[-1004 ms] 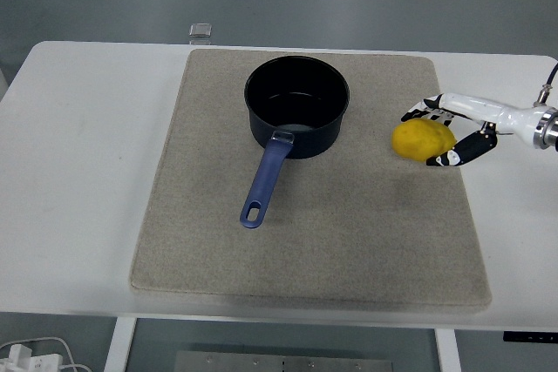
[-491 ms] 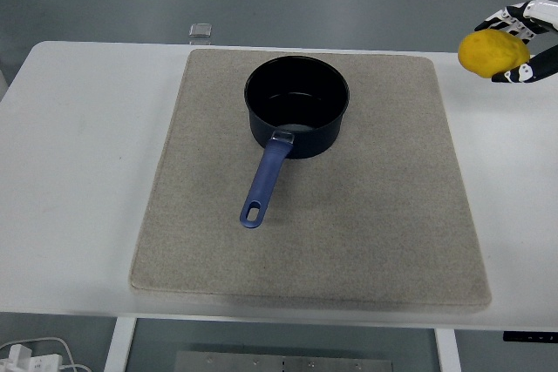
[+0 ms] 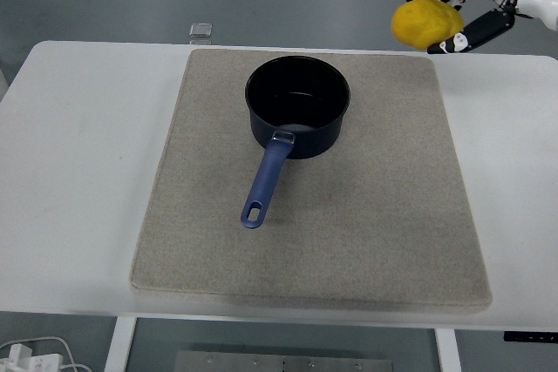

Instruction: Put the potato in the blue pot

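Your right hand [image 3: 455, 13] has its fingers closed around the potato [image 3: 426, 23], held aloft. The blue pot [image 3: 296, 116] sits on the mat [image 3: 366, 215], handle toward you.

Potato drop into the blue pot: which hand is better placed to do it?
The right. The right hand already grips the potato, raised up and to the right of the blue pot, whose open mouth is clear. The left arm is nowhere in view.
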You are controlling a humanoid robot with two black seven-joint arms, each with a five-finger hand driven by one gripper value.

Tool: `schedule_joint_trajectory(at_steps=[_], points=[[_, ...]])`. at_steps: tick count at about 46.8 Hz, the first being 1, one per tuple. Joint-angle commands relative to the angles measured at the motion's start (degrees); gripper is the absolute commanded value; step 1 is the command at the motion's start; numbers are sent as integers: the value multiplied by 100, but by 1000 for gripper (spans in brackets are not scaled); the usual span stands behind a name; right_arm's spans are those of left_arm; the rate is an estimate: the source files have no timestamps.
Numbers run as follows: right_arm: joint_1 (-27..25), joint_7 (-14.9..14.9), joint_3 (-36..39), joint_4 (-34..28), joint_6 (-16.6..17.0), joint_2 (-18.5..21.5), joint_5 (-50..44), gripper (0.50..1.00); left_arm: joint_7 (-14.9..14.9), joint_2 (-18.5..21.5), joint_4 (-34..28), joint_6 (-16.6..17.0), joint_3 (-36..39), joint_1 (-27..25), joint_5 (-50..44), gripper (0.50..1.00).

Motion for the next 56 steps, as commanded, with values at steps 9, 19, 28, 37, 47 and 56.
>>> schedule_joint_trajectory(at_steps=[9, 19, 28, 37, 47, 56], points=[[397, -126, -32, -901, 132, 1364, 8, 500, 0, 0, 0, 0, 0, -1, 0, 1000], [459, -126, -32, -1403, 229, 2016, -1, 500, 0, 0, 0, 0, 0, -1, 0, 1000], [371, -126, -32, -1403, 203, 2244, -10, 500, 0, 0, 0, 0, 0, -1, 0, 1000], [108, -126, -366, -1552, 106, 2622, -10, 500, 0, 0, 0, 0, 0, -1, 0, 1000], [-297, -126, -401, -2000, 44, 3052, -18, 500, 0, 0, 0, 0, 0, -10, 0, 1000], [-368, -126, -401, -2167, 36, 3150, -18, 500, 0, 0, 0, 0, 0, -1, 0, 1000]])
